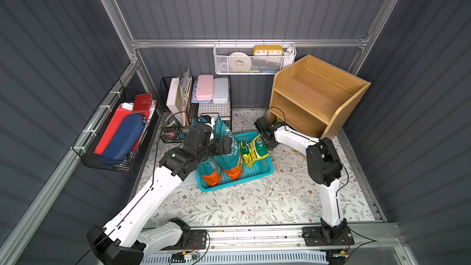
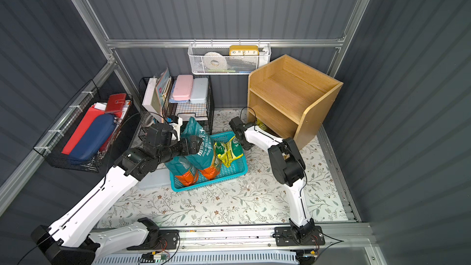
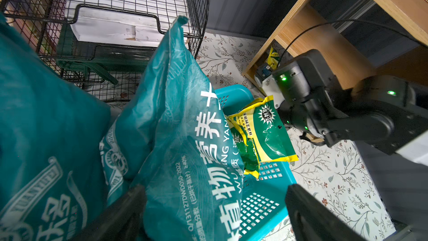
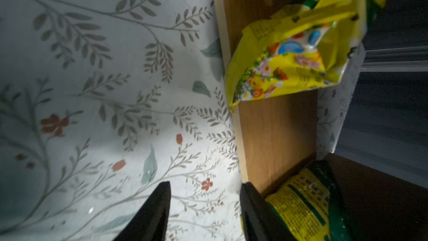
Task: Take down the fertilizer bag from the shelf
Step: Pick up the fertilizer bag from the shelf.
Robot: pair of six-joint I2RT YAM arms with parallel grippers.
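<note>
A yellow flowered bag [image 4: 284, 66] lies crumpled in the bottom tier of the wooden shelf [image 1: 349, 113], near that tier's end. A yellow-and-green bag [image 4: 301, 205] lies further along the same board. The two upper tiers are bare.

The right hand [image 4: 206, 184] sits at the mouth of that tier, half spread and holding nothing. Only the flowered worktop [image 1: 254, 200] shows between its fingers. One finger is at the board's front lip, right beside the yellow-and-green bag; whether it touches the bag I cannot tell.

The step looks like lining up for a grasp. The hand probably needs to shift sideways until a bag edge falls inside the gap. It should go in low under the board above and pinch a sealed edge rather than the slack, slippery middle. It is best to draw the bag straight out past the lip before lifting.

Close by, the blue basket [image 1: 237, 182] holds leaning teal bags [image 3: 176, 124] and green-and-yellow ones [image 1: 256, 149]. The left hand [image 3: 215, 188] is spread wide astride a teal bag, gripping nothing.
</note>
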